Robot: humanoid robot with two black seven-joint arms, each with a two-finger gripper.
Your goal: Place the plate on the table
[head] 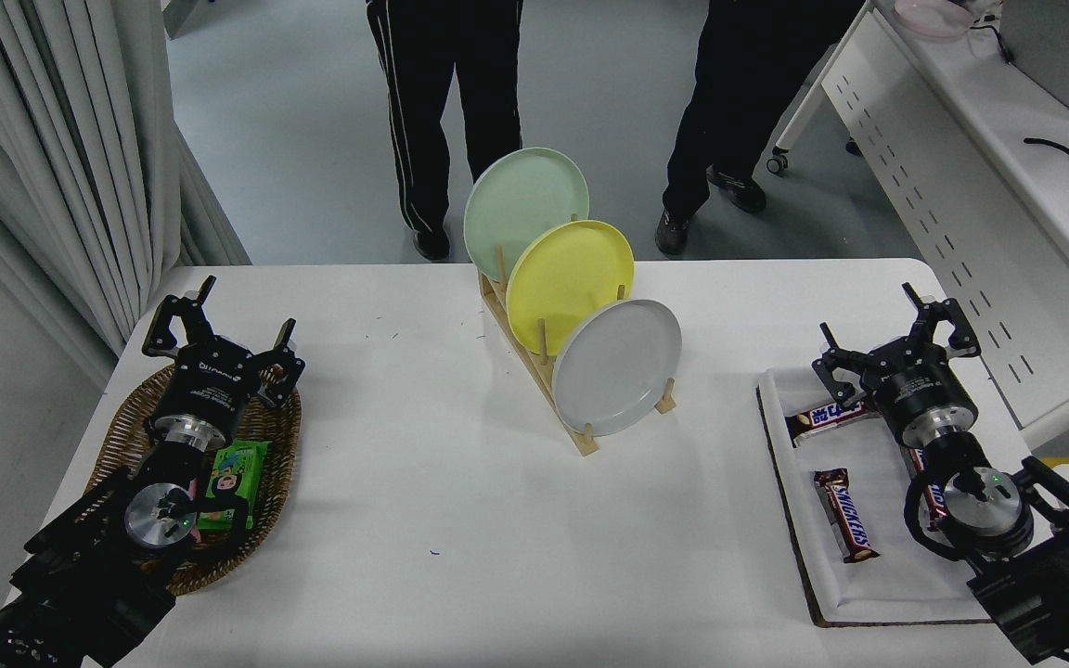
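At the lower left of the frame my left gripper sits parked over a wicker basket that holds a green snack packet, its fingers spread and holding nothing. At the lower right my right gripper hovers above a white tray of candy bars, fingers likewise spread and empty, well apart from the work ahead. Between the two arms the table lies white and bare across the bottom centre. Just above the middle of the frame a wooden rack stands on that tabletop, and the plate, plain light grey, leans on edge in its nearest slot, untouched. Behind it, in the same rack, stand a yellow plate and, farthest back, a pale green plate. By my reading the job has not begun: I have yet to reach across, grasp the grey rim, lift it clear of the pegs and lay it flat on open tabletop. At the top of the frame, beyond the far edge, two people in dark trousers stand on the grey floor.
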